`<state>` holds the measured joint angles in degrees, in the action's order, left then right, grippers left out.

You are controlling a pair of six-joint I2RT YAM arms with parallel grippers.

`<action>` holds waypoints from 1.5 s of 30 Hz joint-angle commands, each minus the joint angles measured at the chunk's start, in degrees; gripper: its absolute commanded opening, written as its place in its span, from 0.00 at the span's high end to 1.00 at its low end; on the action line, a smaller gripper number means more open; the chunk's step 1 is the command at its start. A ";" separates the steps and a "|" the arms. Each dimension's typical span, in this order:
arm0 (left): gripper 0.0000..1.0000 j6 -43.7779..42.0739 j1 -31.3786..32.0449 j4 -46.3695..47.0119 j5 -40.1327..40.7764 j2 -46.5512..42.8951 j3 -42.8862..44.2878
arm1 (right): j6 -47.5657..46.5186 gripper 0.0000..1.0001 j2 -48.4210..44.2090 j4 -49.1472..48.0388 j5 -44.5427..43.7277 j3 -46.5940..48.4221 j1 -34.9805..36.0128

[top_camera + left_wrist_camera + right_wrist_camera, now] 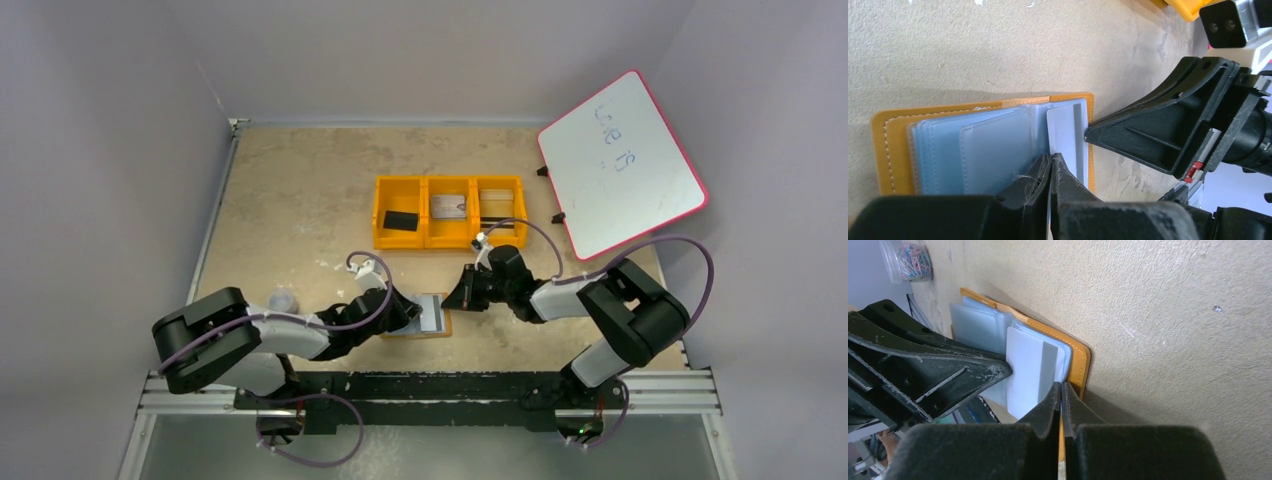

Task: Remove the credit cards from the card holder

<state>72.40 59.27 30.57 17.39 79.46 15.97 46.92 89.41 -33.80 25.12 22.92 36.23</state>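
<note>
Left pincer (1051, 159) (closed) on card (1064, 135) edge

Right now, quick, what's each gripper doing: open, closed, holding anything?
Left gripper: closed, pinching the credit card by its edge.
Right gripper: closed, apparently on the card holder rim.

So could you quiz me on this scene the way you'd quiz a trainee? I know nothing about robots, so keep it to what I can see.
1. True or false: the card holder lies open on the table.
2. What is the left claw pinching? A) a pale credit card B) a coin C) a spoon
3. Fill in: the orange tray has ___ compartments.
Key: 1 true; 2 A; 3 three.
</note>
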 commanded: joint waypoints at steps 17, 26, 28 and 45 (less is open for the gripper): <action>1.00 -3.40 0.52 -8.78 2.30 -5.96 1.99 | -1.13 1.00 -0.51 9.41 -3.95 -0.40 1.31; 1.00 -4.85 0.54 -15.49 4.16 -8.84 3.36 | -1.63 1.00 -0.33 10.22 -4.53 0.29 1.30; 1.00 -5.12 0.48 -16.51 4.48 -9.12 3.60 | -1.57 1.00 -0.29 10.20 -4.56 0.31 1.30; 1.00 -6.28 0.47 -18.20 4.00 -10.75 4.80 | -4.44 0.97 -8.04 11.37 -6.26 1.45 1.32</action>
<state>67.85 59.44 11.88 20.40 69.49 18.65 45.36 85.49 -26.33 22.41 24.03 37.50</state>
